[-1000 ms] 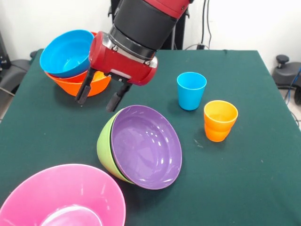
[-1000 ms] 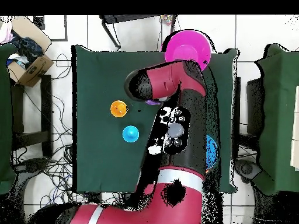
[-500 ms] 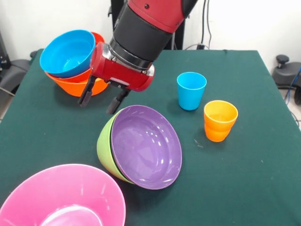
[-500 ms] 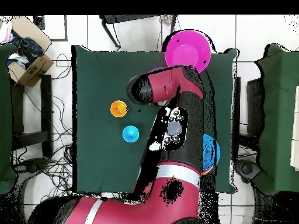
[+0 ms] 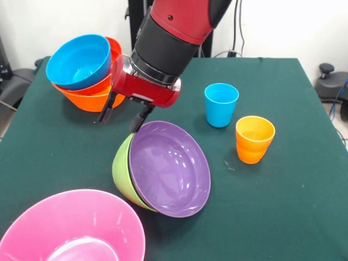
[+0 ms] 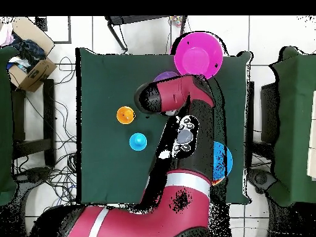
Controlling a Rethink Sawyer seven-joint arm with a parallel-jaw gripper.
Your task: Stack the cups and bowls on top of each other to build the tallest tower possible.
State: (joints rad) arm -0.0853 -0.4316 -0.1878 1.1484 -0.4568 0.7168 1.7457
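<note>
My gripper (image 5: 122, 117) is open and empty, hanging above the table between the tower and the purple bowl (image 5: 169, 169). One finger (image 5: 140, 118) is close to that bowl's far rim. The purple bowl lies tilted, nested in a green bowl (image 5: 120, 166). The tower at the far left is a blue bowl (image 5: 78, 61) in a red-orange bowl (image 5: 115, 48) in the big orange bowl (image 5: 87, 98). A pink bowl (image 5: 73, 228) sits at the near left. A blue cup (image 5: 221, 104) and an orange cup (image 5: 254, 139) stand to the right. No yellow cup shows.
In the overhead view the arm (image 6: 185, 133) covers the gripper and most of the purple bowl (image 6: 163, 76). The pink bowl (image 6: 197, 55), orange cup (image 6: 125, 114), blue cup (image 6: 137, 142) and blue bowl (image 6: 221, 159) show around it. The table (image 5: 283, 206) has a dark green cloth.
My gripper has shifted a little to the right in the front view, away from the tower and toward the purple bowl's far rim. It stays open. The bowls and cups have not moved.
</note>
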